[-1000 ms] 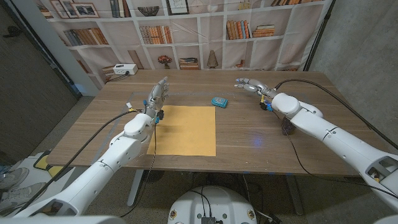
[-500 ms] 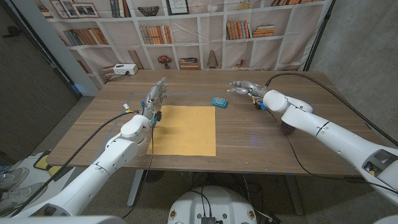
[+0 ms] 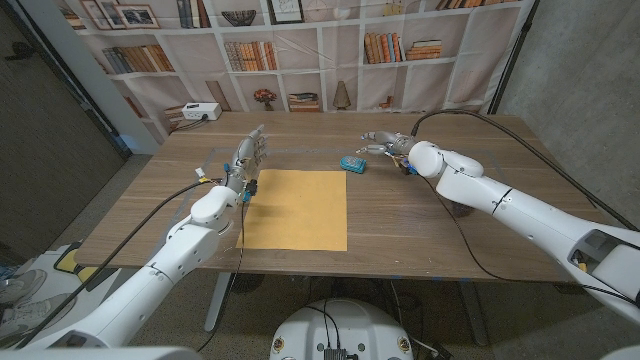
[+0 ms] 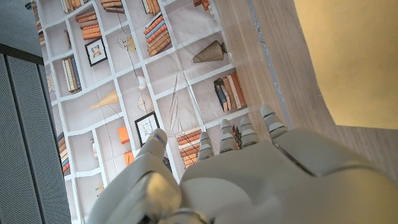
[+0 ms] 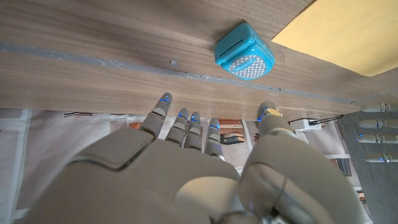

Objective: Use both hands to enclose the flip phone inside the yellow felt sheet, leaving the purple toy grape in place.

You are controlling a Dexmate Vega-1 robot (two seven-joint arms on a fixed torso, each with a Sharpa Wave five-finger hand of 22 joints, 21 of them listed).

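Right robot hand point(image 3: 384, 144) empty, fingers spread, near phone point(image 3: 352, 163) off felt's point(image 3: 296, 208) far-right corner, prob to grab it; left robot hand point(image 3: 250, 155) empty, by felt's far-left corner

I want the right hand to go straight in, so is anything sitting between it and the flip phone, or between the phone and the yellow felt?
Nothing visible. The right hand hovers open beside the teal flip phone, with bare table between them. The phone lies just off the far right corner of the yellow felt sheet, with no object between.
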